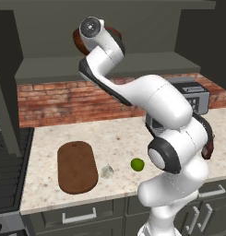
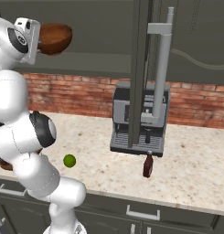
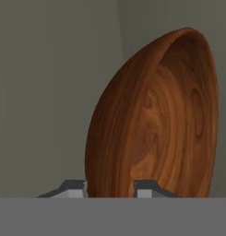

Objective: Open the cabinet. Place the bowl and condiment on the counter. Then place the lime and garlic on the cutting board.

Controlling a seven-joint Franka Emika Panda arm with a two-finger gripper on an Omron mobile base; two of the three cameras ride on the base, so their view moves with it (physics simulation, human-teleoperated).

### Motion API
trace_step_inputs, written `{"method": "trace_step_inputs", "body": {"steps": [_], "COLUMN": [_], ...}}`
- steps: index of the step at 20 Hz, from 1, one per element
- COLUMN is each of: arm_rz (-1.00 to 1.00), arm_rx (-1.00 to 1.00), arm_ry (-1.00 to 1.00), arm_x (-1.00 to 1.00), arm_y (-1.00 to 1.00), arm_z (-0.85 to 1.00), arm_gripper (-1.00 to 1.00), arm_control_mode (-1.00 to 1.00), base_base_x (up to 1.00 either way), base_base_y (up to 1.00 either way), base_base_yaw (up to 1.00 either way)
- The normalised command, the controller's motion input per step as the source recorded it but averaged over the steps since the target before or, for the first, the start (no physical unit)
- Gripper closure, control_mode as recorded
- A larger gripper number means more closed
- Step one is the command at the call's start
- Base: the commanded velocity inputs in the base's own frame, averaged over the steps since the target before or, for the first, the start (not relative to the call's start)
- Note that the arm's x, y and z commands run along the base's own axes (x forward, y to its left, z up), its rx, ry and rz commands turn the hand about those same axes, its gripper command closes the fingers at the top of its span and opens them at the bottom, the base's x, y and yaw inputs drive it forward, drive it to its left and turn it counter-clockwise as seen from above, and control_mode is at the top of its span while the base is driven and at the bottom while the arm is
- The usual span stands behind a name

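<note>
light: even, soft, no glare | cabinet [image 1: 110,27] interior dim | render slightly blurry, maybe low-res

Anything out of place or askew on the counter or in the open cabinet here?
The small brown bottle stands just in front of the coffee machine. The lime and garlic lie beside the cutting board, not on it.

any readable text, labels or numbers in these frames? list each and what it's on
None can be read.
Coffee machine: its front panel carries small pale marks in the left base view, too blurred to read.
Condiment bottle: no label text can be made out, too small.
Bowl, lime, garlic, cutting board: no print on them.
</note>
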Motion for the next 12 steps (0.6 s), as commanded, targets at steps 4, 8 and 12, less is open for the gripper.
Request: {"method": "trace_step_inputs", "body": {"steps": [4, 8, 12], "arm_rz": [0.0, 0.01, 0.04], "arm_rx": [0.0, 0.0, 0.0], "arm_ry": [0.0, 0.0, 0.0], "arm_x": [-0.93, -1.0, -1.0], "arm_y": [0.0, 0.0, 0.0], "arm_z": [-0.03, -0.03, -0.01], "arm_gripper": [1.0, 1.0, 1.0], "arm_control_mode": [-1.0, -1.0, -1.0], "base_base_x": [0.0, 0.0, 0.0], "base_base_y": [0.0, 0.0, 0.0], "base_base_yaw": [0.0, 0.0, 0.0]}}
